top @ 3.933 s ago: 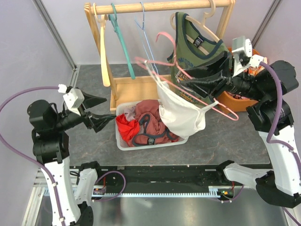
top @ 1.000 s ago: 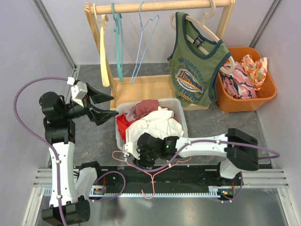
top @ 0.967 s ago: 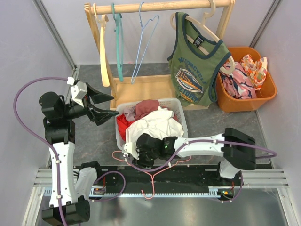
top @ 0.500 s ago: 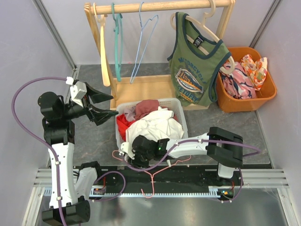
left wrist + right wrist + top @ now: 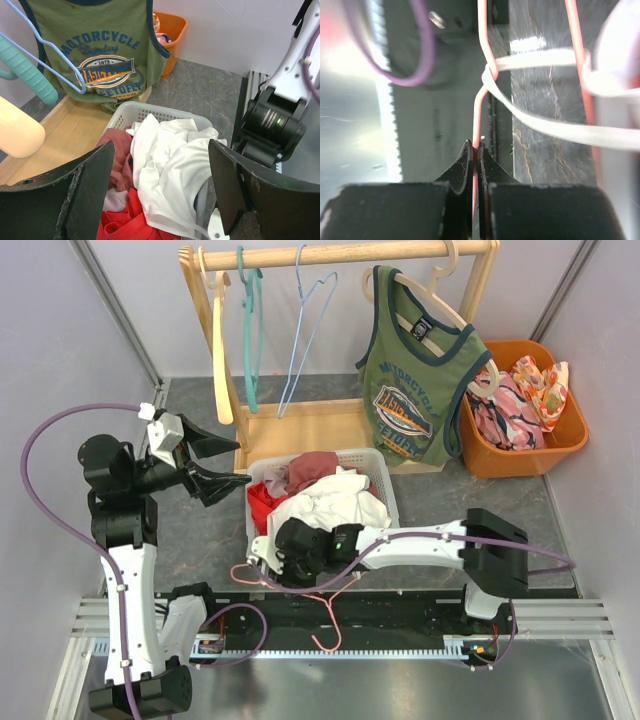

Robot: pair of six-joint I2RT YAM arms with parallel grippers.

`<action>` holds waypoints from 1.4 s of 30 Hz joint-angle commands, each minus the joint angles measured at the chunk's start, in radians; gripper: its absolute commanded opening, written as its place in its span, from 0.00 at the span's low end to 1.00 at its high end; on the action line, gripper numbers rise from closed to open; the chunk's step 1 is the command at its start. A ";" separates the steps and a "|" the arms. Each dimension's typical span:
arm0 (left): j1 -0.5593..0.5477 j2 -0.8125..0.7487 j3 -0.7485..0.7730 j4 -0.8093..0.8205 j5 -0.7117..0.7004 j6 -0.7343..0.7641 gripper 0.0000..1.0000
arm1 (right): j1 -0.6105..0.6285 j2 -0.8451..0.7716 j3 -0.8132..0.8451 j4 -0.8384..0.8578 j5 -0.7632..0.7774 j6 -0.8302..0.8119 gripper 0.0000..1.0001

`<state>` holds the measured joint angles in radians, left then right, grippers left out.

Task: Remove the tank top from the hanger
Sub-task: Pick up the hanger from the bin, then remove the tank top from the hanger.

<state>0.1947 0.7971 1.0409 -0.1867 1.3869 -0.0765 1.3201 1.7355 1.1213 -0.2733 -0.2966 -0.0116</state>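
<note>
R claw sits low at the near-left corner of the white basket, fingers pinched together on the wire of the pink hanger. In the R wrist view the two tips meet tight on the thin pink wire, just beside the notch in its shoulder. A white strap of the tank top is looped round that notch and stretches off toward the basket side. The hanger lies flat in front of the basket, over the near edge of the surface, w/ its hook pointing away from the basket toward the arm bases. The white tank top itself is heaped in the basket on top of red and maroon clothes, so it's mostly in the basket but not free of the hanger. L claw hovers left of the basket, above the surface, fingers wide apart and holding nothing. Its wrist cam looks between them at the tank top and basket rim. Behind the basket stands a wooden rack w/ a green tank top. An orange bin is to the basket's right, beyond the rack.
</note>
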 commanded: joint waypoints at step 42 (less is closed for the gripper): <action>-0.003 0.157 0.588 0.219 0.167 -0.201 0.88 | -0.242 -0.100 1.224 -0.833 0.132 -0.225 0.00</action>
<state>0.1940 0.8959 1.6142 0.0231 1.4845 -0.2100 1.0805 1.6917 2.2261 -1.1389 -0.2256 -0.1978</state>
